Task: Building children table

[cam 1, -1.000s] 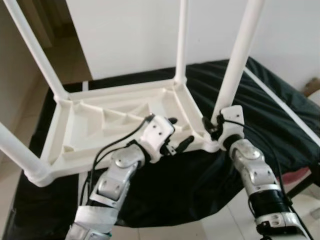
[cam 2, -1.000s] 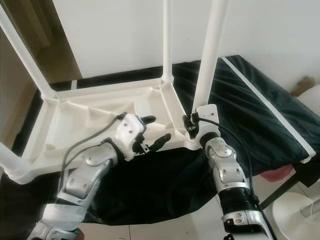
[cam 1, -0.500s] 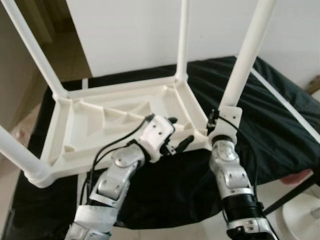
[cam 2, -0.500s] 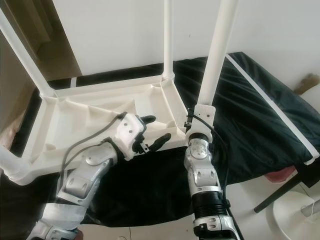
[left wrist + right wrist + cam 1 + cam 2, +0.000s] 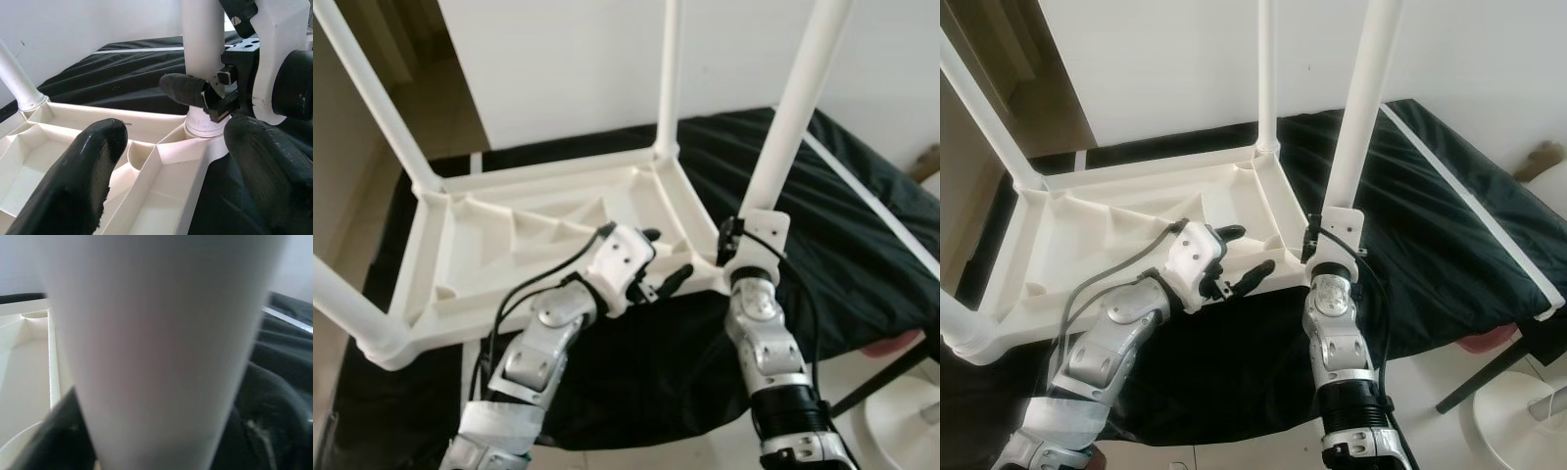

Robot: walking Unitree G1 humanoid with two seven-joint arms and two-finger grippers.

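The white plastic children's table (image 5: 509,235) lies upside down on a black cloth, legs pointing up. My right gripper (image 5: 732,245) is shut on the foot of the near right leg (image 5: 793,108), just above its corner socket (image 5: 205,125). In the right wrist view that leg (image 5: 156,333) stands close, with a black finger (image 5: 54,440) on each side of it. My left gripper (image 5: 666,255) hangs open over the near rim of the tabletop's underside, a short way left of that corner, holding nothing. Its two fingers (image 5: 73,181) frame the ribbed underside in the left wrist view.
Three more legs stand up: far left (image 5: 377,98), far right (image 5: 668,78), near left (image 5: 347,304). The black cloth (image 5: 862,225) drapes over the edge of a low surface. A white wall (image 5: 568,69) is behind, a doorway at the left, and a white round object (image 5: 1518,411) on the floor at the right.
My right forearm has swung in from the right and now stands almost straight below the near right leg, gripper still on it. The left arm has stayed put.
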